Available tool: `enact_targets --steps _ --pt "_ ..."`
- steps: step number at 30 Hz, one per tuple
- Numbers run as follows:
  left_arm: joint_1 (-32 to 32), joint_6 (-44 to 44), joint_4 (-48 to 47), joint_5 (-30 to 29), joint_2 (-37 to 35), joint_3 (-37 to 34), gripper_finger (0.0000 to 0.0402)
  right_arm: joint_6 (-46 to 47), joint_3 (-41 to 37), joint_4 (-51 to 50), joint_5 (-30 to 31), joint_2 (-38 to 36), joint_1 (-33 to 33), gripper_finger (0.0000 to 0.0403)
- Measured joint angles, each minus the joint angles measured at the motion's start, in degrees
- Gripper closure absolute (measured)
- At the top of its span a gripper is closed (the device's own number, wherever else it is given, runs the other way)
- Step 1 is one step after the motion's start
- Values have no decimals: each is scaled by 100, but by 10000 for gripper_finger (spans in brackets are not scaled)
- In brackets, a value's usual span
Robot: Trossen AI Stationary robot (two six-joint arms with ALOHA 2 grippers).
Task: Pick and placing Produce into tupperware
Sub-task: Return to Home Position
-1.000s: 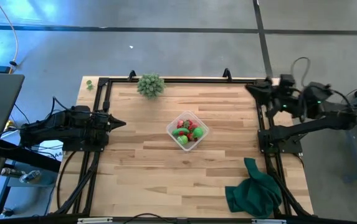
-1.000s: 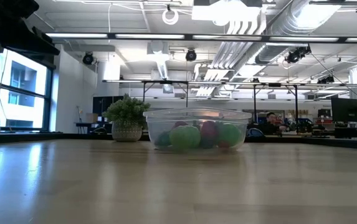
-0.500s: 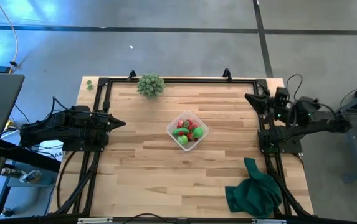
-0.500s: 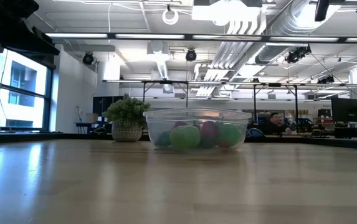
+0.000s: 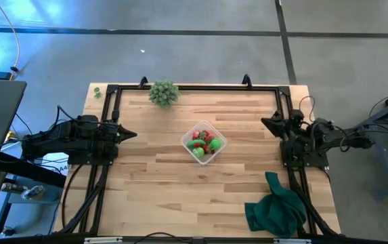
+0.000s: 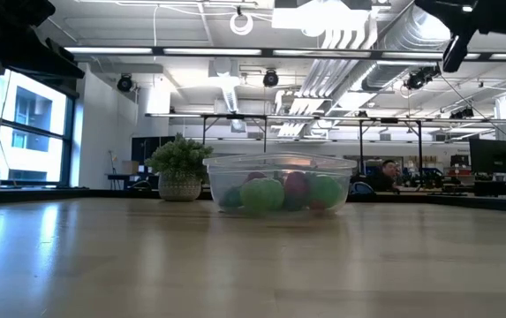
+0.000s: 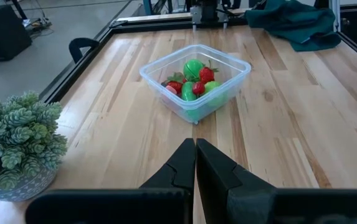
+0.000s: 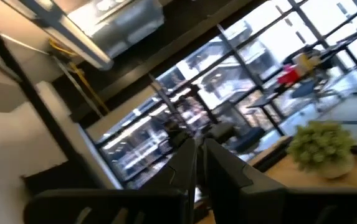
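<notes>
The produce (image 5: 203, 141) sits in the tupperware (image 5: 184, 141) at the middle of the table (image 5: 153, 183). The left hand (image 5: 133, 133) rests closed and empty at the left edge. The right hand (image 5: 267, 123), also closed, is at the right edge and could clip the black frame (image 5: 180, 87) if it folds down carelessly.

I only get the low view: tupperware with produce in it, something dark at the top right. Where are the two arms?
Observer: The left gripper sits at the left edge of the table, jaws shut, pointing toward the tupperware.
Operator: And the right one?
Observer: The right gripper is over the table's right edge, pointing inward.
Operator: Anything outside my frame?
Observer: A dark green cloth lies bunched at the right edge, near a corner.
</notes>
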Motion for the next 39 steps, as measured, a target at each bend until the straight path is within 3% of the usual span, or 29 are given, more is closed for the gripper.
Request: enact_targets --steps 6,14,20,27,39 --pt "0 0 0 -2 0 0 396 252 -702 833 -429 -26 2 378" --pt "0 0 0 -2 0 0 396 125 -1042 799 -755 -23 2 378" --pt "0 0 0 -2 0 0 396 -949 -1056 -220 -753 -21 2 378" --pt "0 0 0 -2 0 0 396 -1487 -1056 -1476 -29 -19 0 378" --pt "-1 0 0 -2 0 0 396 -1486 -1041 -1591 -21 31 -5 378"
